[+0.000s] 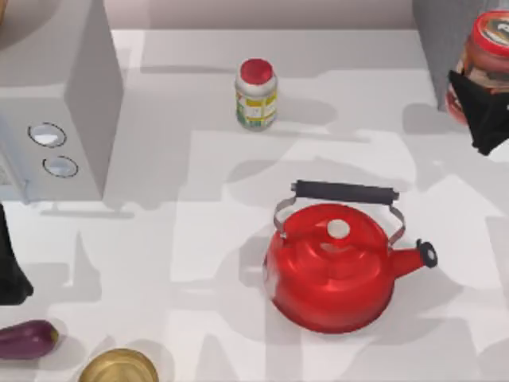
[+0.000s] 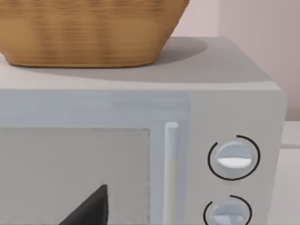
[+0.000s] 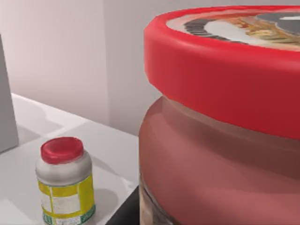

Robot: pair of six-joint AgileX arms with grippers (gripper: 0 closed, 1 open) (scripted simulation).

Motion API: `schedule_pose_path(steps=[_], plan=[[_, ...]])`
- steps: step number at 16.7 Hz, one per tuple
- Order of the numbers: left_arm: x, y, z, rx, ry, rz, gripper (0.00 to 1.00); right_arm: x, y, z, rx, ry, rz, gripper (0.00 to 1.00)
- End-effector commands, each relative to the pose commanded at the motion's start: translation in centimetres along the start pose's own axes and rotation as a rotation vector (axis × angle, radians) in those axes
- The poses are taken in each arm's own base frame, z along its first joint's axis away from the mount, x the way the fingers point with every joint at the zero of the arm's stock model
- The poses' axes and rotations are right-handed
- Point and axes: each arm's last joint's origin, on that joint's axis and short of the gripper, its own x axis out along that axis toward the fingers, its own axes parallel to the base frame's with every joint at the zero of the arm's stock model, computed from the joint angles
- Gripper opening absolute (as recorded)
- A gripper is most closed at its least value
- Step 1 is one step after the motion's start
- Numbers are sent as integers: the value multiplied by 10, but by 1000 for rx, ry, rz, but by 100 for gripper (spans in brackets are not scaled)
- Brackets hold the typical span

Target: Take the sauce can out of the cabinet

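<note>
Right claw: at the worktop's far right edge, black fingers pinching the sauce can, held beside the dark-grey cabinet. The can looms large in the right wrist view. Left claw: parked at the left edge by the grey dial box; whether its fingers are spread cannot be told. Also present: white jar, red kettle.

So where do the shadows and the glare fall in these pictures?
Top view: broad soft grey shadows cross the white table, and pale highlights sit on the red kettle. Right wrist view: the white jar casts a faint shadow beside it. Left wrist view: the basket shades the microwave top.
</note>
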Motion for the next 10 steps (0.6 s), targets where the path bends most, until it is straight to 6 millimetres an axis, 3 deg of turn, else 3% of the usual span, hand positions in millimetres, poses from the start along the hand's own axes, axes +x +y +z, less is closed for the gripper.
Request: schedule_pose_path(steps=[5,10], plan=[[0,0,0,0,0,0,100,23,-19,-60,6,7,106,0],[0,0,0,0,0,0,100,26,-22,-74,3,4,129,0]])
